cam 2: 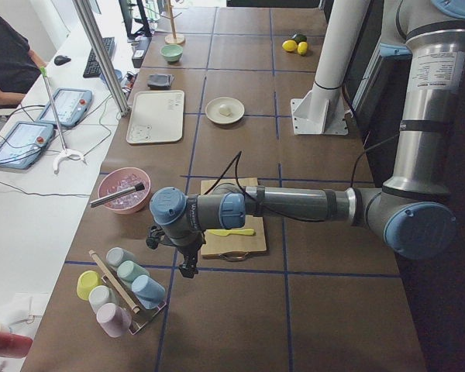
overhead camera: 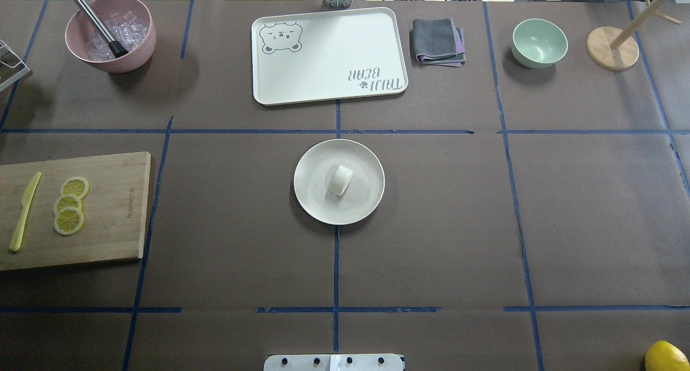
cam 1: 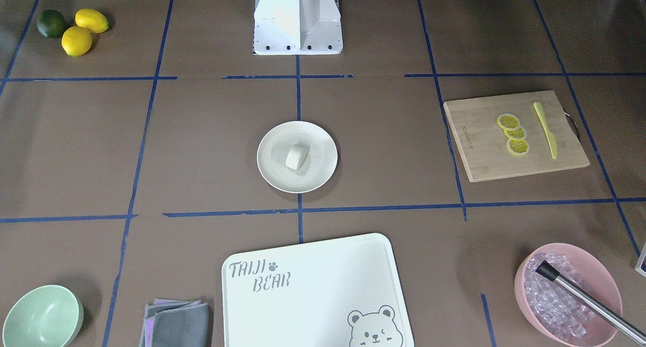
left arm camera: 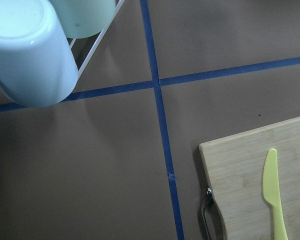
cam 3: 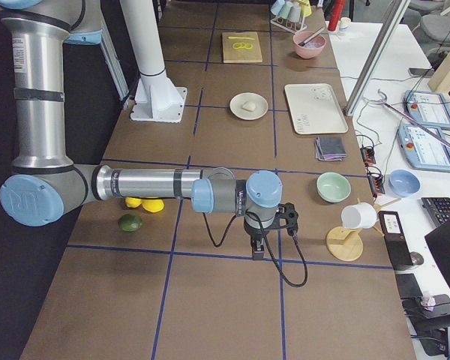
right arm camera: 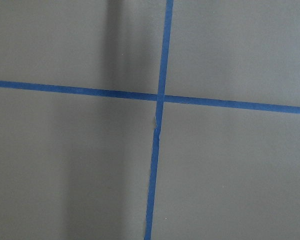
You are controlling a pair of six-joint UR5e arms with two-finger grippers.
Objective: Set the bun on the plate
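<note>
While both arms hang out over the table's two ends, the bun (overhead camera: pixel 340 180) lies near the middle of the plate (overhead camera: pixel 314 201), at the table's centre. It is a small, smooth, plain white chunk, rounded along its back, one end looking flat. The plate is round, cream, low-rimmed. The left gripper (cam 2: pixel 187 268) hovers beside the cutting board (cam 2: pixel 234 245), well apart from the plate; the right gripper (cam 3: pixel 259 253) hangs above a crossing of blue tape (right arm camera: pixel 160 97). Whether either gripper's fingers are spread or pressed together, I cannot tell from here.
</note>
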